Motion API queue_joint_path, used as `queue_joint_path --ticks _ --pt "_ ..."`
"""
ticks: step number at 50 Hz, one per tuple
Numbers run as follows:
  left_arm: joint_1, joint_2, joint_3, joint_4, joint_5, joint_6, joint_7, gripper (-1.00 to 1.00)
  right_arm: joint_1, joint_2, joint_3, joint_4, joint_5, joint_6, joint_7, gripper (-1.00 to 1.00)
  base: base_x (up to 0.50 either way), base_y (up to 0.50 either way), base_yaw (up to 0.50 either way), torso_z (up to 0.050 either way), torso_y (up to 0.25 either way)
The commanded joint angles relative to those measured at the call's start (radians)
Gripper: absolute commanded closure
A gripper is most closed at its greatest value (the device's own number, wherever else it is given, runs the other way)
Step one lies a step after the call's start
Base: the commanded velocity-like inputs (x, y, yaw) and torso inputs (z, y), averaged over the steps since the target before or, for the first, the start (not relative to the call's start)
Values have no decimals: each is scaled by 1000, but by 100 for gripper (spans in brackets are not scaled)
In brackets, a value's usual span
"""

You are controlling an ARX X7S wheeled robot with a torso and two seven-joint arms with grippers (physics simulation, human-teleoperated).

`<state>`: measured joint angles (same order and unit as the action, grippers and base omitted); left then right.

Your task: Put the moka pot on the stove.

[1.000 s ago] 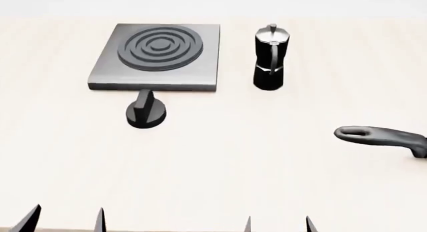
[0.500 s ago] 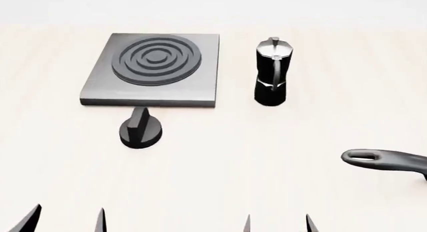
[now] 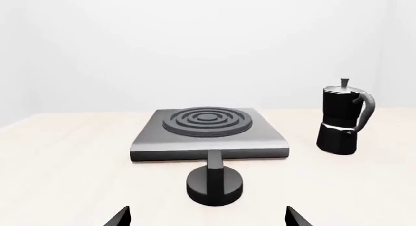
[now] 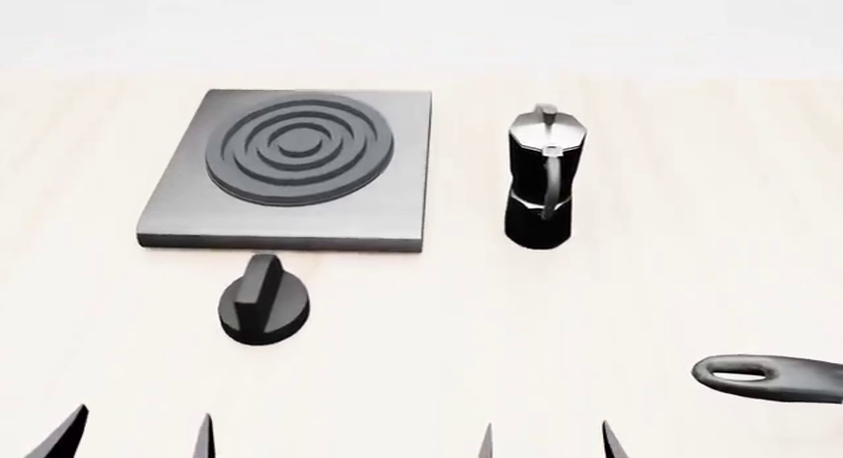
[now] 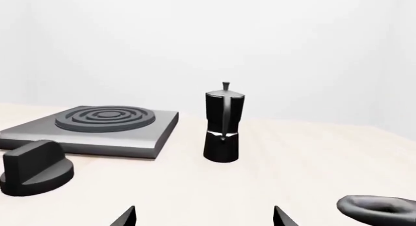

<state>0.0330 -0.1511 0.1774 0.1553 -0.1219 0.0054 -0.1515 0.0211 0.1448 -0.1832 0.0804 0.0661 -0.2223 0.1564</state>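
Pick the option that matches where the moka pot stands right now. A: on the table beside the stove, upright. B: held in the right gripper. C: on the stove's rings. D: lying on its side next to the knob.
A: the moka pot stands upright on the table, apart from the stove, whose rings are bare.

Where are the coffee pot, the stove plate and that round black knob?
moka pot (image 4: 539, 187): head view, on its black body near the waist.
stove (image 4: 345, 211): head view, on the bare flat corner beside the rings.
knob (image 4: 265, 305): head view, on its raised grip.
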Motion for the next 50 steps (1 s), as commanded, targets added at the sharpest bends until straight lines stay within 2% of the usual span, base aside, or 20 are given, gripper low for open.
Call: queue_joint_path --ticks 1,50 --pt "-5 -8 10 -12 -5 5 -6 -100 1 7 -9 1 7 -3 7 -100 215 0 0 0 0" --pt "-14 -35 43 -9 -29 4 -33 -100 6 25 -34 7 46 -19 37 -100 217 0 0 0 0"
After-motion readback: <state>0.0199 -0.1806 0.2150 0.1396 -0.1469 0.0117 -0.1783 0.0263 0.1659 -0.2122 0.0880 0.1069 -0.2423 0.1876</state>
